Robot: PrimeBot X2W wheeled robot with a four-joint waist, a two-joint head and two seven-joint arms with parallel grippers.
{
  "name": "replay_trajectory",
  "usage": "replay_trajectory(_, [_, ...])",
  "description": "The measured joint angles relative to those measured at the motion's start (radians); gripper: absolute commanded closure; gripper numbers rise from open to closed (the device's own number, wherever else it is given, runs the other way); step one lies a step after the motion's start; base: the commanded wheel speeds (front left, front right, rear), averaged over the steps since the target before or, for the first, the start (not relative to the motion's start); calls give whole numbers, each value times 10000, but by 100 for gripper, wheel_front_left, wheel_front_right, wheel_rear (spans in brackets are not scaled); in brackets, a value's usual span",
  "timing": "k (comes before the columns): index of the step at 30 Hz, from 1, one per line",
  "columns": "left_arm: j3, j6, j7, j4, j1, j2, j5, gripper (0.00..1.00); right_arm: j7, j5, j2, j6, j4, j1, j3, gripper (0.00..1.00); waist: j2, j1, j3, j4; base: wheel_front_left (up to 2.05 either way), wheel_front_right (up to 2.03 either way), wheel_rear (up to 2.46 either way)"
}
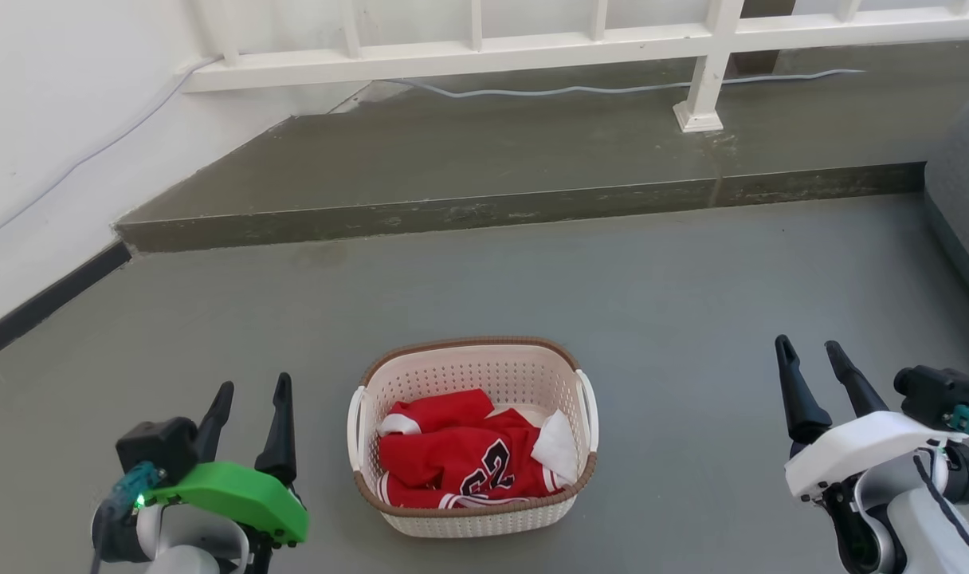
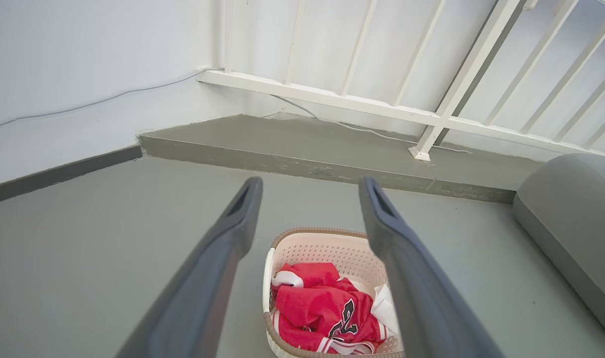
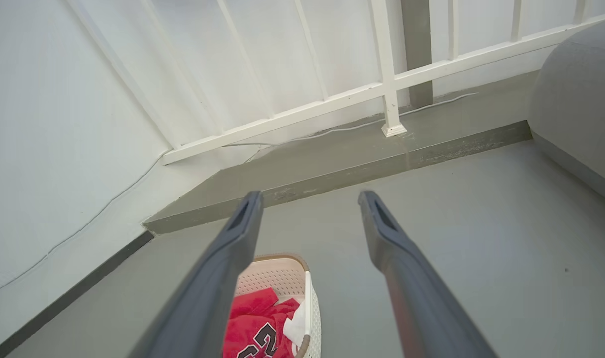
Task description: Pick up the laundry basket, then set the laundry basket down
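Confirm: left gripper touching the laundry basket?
Apart. Head view shows bare floor between the open left gripper and the laundry basket.

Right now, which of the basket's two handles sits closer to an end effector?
The left handle of the laundry basket: in the head view the left end effector is near it, while the right end effector stands much farther from the right handle.

In the left wrist view the laundry basket [image 2: 327,248] runs off the bottom edge with its right side behind a finger of the left tool [image 2: 310,183], in the right wrist view a finger of the right tool [image 3: 307,196] covers its left part, and the number on the red jersey [image 1: 429,456] is partly lost in folds.
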Motion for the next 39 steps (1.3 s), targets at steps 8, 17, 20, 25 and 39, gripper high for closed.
replay_trajectory(8, [-196,186,-267,75,-5,6,940,0,-228,-940,-63,-169,0,0,278,0,0,0,-20,-17,0,0,0])
replay_trajectory(17, [-422,395,-535,215,-18,6,1797,0,-495,-2002,-150,-314,0,-1,479,0,0,0,-36,-29,0,0,0])
replay_trajectory(20, [-477,435,-617,284,-19,6,2127,0,-585,-2282,-155,-345,2,-1,541,0,0,0,-41,-32,0,0,0])
replay_trajectory(25, [-579,535,-802,334,-31,8,2646,0,-756,-2840,-186,-431,0,-1,642,0,0,0,-40,-44,0,0,0])
replay_trajectory(39, [-633,564,-909,410,-231,-29,2987,0,-876,-3172,-111,-431,8,-1,545,0,0,0,1,-63,0,0,0])
